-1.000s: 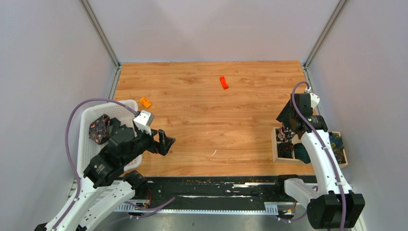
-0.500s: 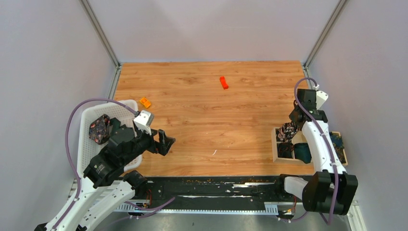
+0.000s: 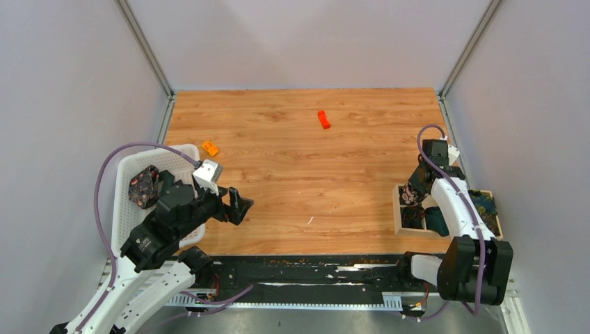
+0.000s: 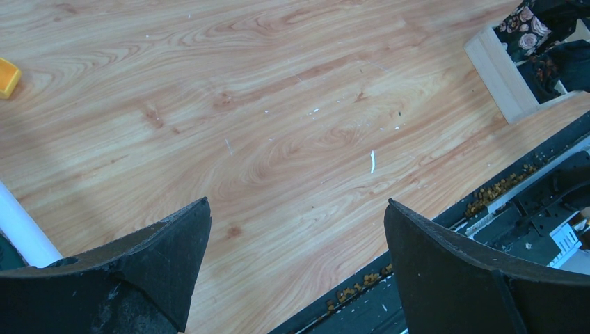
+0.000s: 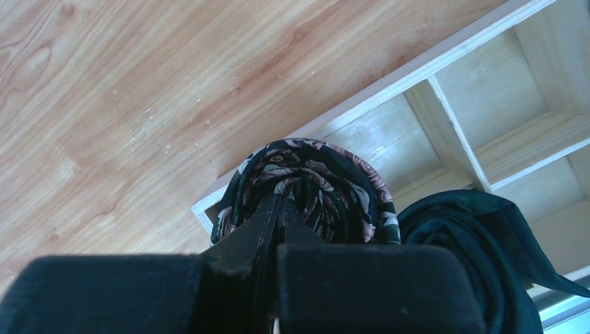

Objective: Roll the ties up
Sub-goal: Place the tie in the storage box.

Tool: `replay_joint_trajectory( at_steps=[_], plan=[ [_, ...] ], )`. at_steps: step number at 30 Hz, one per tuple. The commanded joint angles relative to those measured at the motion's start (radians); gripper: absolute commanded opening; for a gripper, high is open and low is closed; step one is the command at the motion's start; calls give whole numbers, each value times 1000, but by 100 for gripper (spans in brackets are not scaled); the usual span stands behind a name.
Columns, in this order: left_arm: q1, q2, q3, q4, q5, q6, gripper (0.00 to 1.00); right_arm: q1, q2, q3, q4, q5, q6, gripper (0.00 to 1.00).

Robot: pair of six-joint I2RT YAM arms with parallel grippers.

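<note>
A rolled black tie with pink flowers (image 5: 327,181) sits in the far-left compartment of a wooden box (image 5: 417,69). My right gripper (image 5: 280,198) is shut, its fingertips pressed together and poked into the middle of that roll. A dark teal rolled tie (image 5: 459,236) lies in the compartment beside it. In the top view the right gripper (image 3: 416,186) hangs over the floral tie (image 3: 410,193). Another floral tie (image 3: 142,186) lies in the white basket (image 3: 129,163). My left gripper (image 4: 297,202) is wide open over bare wood, holding nothing.
Two orange blocks (image 3: 210,147) (image 3: 323,119) lie on the wooden table. A blue-yellow patterned tie (image 3: 487,205) fills the box's right side. The black rail (image 3: 313,268) runs along the near edge. Grey walls enclose the table.
My right gripper has closed and its wrist has dropped nearer to the box, tips now in the floral roll. The left arm has not moved.
</note>
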Motion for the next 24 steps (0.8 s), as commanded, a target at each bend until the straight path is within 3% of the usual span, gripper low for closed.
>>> replay_joint_trajectory(
  at_steps=[1, 5, 8, 10, 14, 24],
  plan=[
    [-2, -10, 0, 36, -5, 20, 100, -3, -48, -11, 23, -39, 11, 0],
    [-2, -11, 1, 35, -7, 20, 100, -3, -59, 55, -11, -19, -8, 0],
    [-2, -14, 0, 35, -11, 19, 100, -3, -72, 152, -48, -29, -24, 7],
    [-2, -15, 1, 34, -14, 17, 100, -3, -89, 206, -67, -56, -31, 18],
    [-2, -19, 0, 34, -23, 17, 100, -1, -144, 269, -60, -163, -62, 52],
    [-2, -45, -6, 34, -98, 10, 100, 47, -291, 240, 185, -626, -124, 98]
  ],
)
